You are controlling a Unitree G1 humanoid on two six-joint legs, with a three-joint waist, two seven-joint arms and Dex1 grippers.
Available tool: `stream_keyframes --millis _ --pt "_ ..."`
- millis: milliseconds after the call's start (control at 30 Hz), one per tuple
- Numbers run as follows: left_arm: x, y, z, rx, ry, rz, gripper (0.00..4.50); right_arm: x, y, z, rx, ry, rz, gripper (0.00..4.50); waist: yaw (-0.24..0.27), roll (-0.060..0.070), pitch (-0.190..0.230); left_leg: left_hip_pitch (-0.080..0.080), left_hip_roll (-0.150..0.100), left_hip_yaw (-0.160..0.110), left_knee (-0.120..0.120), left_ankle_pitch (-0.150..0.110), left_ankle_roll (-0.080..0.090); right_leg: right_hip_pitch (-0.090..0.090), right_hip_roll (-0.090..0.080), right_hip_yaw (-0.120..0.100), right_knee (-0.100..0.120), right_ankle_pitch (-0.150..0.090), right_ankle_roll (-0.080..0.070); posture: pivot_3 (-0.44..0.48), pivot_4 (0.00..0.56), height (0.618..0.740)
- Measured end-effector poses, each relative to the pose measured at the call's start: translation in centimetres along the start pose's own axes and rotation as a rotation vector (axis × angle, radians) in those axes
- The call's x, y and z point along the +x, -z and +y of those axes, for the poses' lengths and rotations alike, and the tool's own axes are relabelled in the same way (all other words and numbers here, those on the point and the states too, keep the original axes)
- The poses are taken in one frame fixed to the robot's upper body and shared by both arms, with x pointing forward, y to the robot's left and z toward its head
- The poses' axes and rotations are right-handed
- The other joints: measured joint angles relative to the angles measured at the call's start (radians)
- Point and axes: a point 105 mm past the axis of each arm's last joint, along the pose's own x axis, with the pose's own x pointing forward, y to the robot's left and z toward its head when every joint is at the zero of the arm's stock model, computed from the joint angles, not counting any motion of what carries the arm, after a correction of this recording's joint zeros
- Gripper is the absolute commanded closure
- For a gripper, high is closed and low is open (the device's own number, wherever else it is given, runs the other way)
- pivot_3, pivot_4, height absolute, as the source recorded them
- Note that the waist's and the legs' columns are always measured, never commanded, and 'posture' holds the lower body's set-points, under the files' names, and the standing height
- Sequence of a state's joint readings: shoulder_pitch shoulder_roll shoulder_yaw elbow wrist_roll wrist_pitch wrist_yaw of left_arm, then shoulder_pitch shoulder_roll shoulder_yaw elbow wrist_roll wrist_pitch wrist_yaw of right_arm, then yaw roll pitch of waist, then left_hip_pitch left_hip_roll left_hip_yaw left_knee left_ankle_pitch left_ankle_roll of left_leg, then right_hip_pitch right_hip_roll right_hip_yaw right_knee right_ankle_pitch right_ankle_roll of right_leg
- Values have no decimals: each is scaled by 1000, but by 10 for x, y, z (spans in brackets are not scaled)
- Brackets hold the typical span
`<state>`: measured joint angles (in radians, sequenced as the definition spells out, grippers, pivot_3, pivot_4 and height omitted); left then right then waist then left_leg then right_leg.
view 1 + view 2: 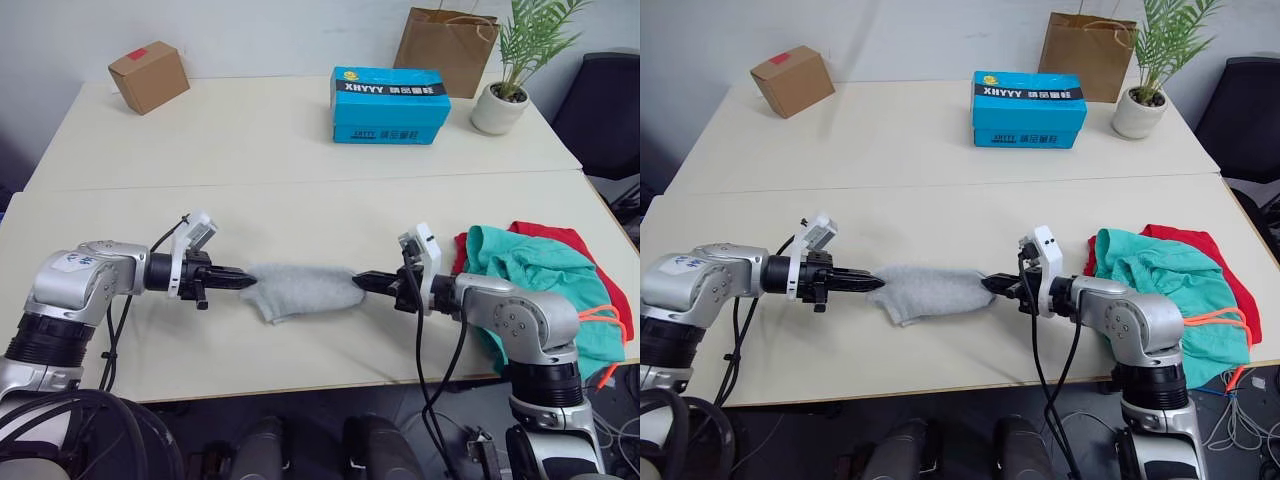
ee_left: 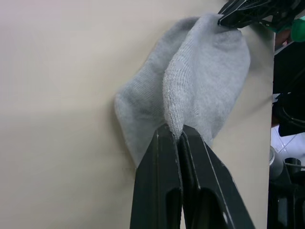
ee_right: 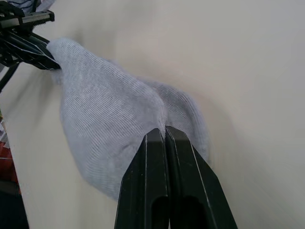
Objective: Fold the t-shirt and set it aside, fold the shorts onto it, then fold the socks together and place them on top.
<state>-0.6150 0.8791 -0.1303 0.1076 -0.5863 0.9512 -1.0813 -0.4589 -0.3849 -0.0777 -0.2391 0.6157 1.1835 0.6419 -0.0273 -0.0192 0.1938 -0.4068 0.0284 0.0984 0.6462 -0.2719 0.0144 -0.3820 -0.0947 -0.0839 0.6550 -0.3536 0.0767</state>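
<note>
I see both grippers, left [image 1: 247, 281] and right [image 1: 360, 279], fingers pinched on two grey socks [image 1: 300, 290], beside one shorts [image 1: 530, 280] over one t-shirt [image 1: 560, 240].

Right gripper [image 3: 164, 131] clamps the grey socks [image 3: 107, 124] (left gripper [image 3: 45, 57] pinching the far end) above the table [image 3: 248, 71].

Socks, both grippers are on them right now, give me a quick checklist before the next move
1. Left gripper shut on the socks: ok.
2. Right gripper shut on the opposite end: ok.
3. Both socks caught in each grip: cannot tell; two layers show in the wrist views.
4. Shorts lying on the t-shirt: ok.
5. Shorts neatly folded: not ok, they look bunched, drawstring trailing at the table edge.
6. Bare table between socks and pile: ok.
</note>
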Motion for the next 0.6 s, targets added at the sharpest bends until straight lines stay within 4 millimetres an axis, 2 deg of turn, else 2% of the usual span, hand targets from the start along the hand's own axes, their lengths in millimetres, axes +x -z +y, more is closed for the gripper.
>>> stream_keyframes --millis 333,533,600 --pt "13 1 1 -6 24 -11 4500 -6 1 -3 -23 18 7 4480 0 0 0 0 0 0 0 0 0 0 0 1 2 0 0 0 150 740" --pt "16 2 9 6 -37 -16 4500 -3 7 1 -13 -27 -4 4480 0 0 0 0 0 0 1 0 0 0 0 1 2 0 0 0 150 740" --pt "14 4 6 2 -13 -5 4042 -2 12 3 7 -56 -14 4500 0 0 0 0 0 0 1 0 0 -1 0 1 2 0 0 0 150 740"
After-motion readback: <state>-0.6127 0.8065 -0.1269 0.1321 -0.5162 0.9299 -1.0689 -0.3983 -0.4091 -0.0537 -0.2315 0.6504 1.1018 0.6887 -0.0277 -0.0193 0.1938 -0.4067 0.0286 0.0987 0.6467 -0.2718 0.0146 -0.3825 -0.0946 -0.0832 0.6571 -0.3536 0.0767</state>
